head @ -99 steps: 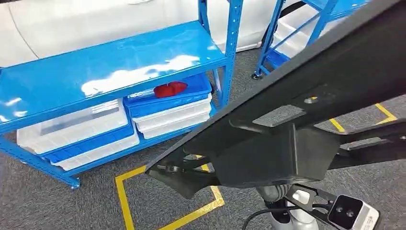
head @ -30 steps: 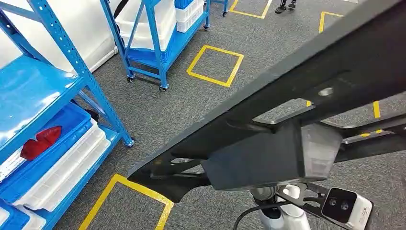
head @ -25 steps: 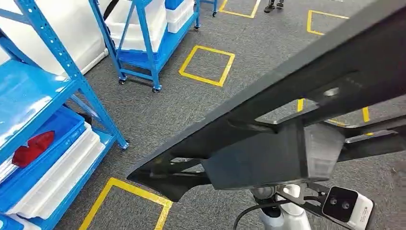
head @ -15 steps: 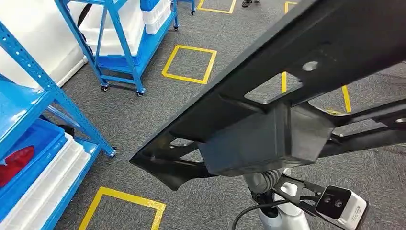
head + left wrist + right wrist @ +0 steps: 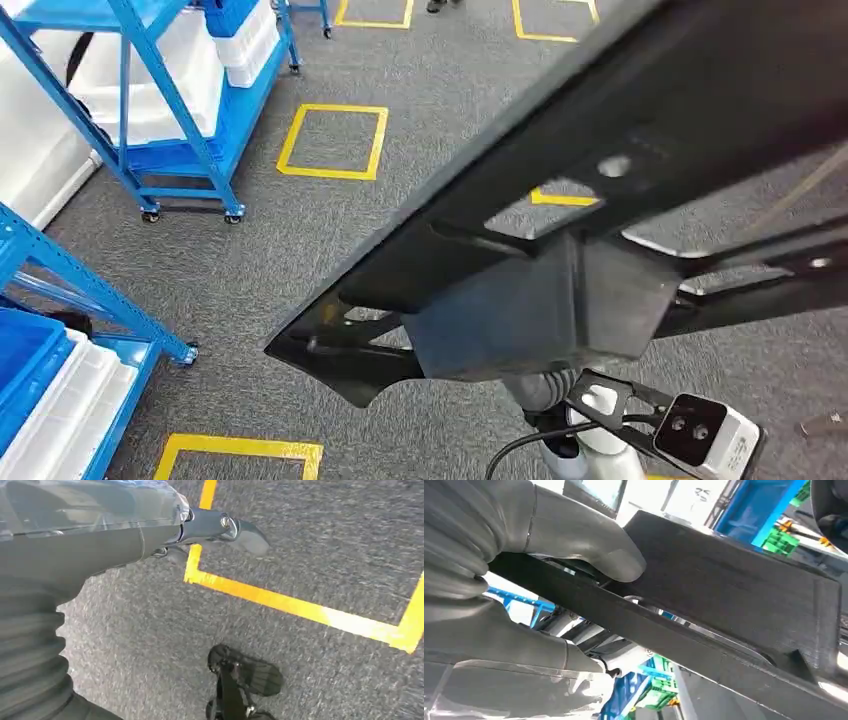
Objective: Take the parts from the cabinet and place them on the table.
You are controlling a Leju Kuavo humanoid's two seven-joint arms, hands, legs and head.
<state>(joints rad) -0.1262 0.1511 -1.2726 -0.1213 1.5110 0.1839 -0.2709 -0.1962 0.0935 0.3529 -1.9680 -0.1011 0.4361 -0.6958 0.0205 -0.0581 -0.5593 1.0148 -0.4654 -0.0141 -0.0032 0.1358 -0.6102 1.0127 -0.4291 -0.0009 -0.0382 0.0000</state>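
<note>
A large black moulded part (image 5: 600,200) with holes and a boxy block on its underside stretches across the head view from lower left to upper right, held up above the carpet. In the right wrist view my right hand (image 5: 524,580) grips this black part (image 5: 734,595), with the thumb (image 5: 589,545) pressed on its upper face and the fingers under its edge. My left hand (image 5: 210,527) hangs over the grey carpet with nothing in it. A corner of the blue cabinet (image 5: 60,290) with stacked bins (image 5: 50,400) shows at the lower left.
A blue wheeled rack (image 5: 150,110) with white bins stands at the upper left. Yellow tape squares (image 5: 335,140) mark the grey carpet, and one line (image 5: 300,607) runs under my left hand. A person's shoes (image 5: 440,5) show at the top edge.
The whole view has swung to the right as I turn: the blue cabinet with its red part has slid off to the left. The black part stays in my right hand.
</note>
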